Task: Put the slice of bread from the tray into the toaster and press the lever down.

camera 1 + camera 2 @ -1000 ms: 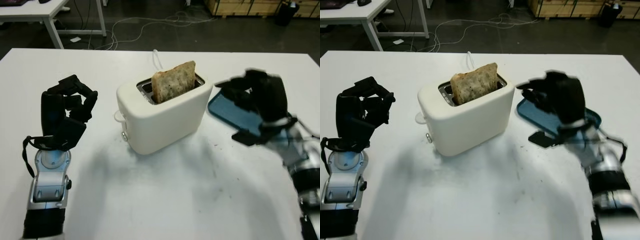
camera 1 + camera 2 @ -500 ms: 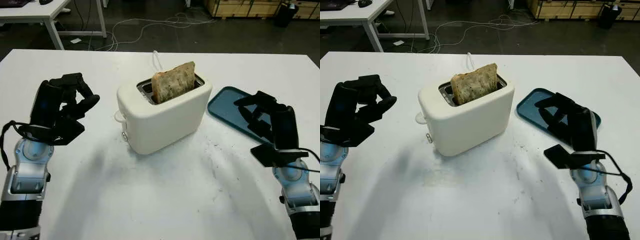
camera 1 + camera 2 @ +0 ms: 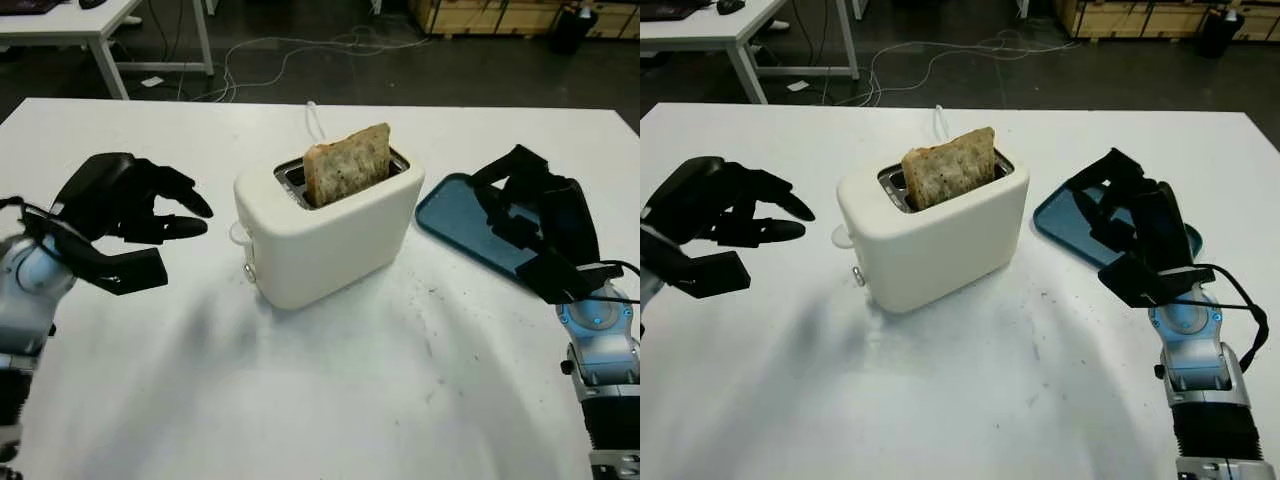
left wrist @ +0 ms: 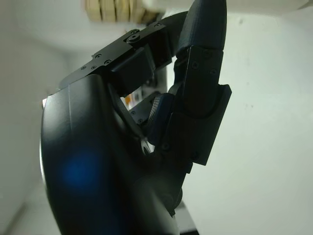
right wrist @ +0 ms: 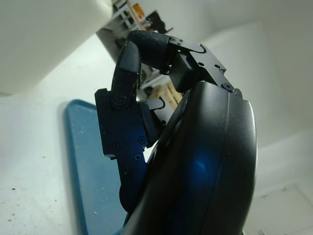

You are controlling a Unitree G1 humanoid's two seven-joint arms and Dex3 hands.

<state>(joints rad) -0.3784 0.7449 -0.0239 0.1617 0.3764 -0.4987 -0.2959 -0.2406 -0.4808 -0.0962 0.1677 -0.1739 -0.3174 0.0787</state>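
A white toaster [image 3: 335, 238] stands in the middle of the table, and a browned slice of bread [image 3: 347, 165] sticks up tilted out of its slot. Its lever knob [image 3: 238, 232] is on the end facing left. To the right of the toaster lies the blue tray [image 3: 462, 222] with nothing on it. My left hand [image 3: 188, 215] hangs nearly closed left of the toaster, fingers pointing at the lever end, a short gap away. My right hand [image 3: 505, 200] hovers mostly closed over the tray's near right part and holds nothing.
The toaster's white cable [image 3: 315, 116] runs off the table's far edge. Bare white tabletop [image 3: 330, 390] stretches in front of the toaster. Beyond the table are another white table [image 3: 95, 25], floor cables and wooden crates [image 3: 480, 15].
My left hand has turned and stretched its fingers toward the toaster's lever end. My right hand drew back from beside the toaster to over the tray. Bread and toaster stayed put.
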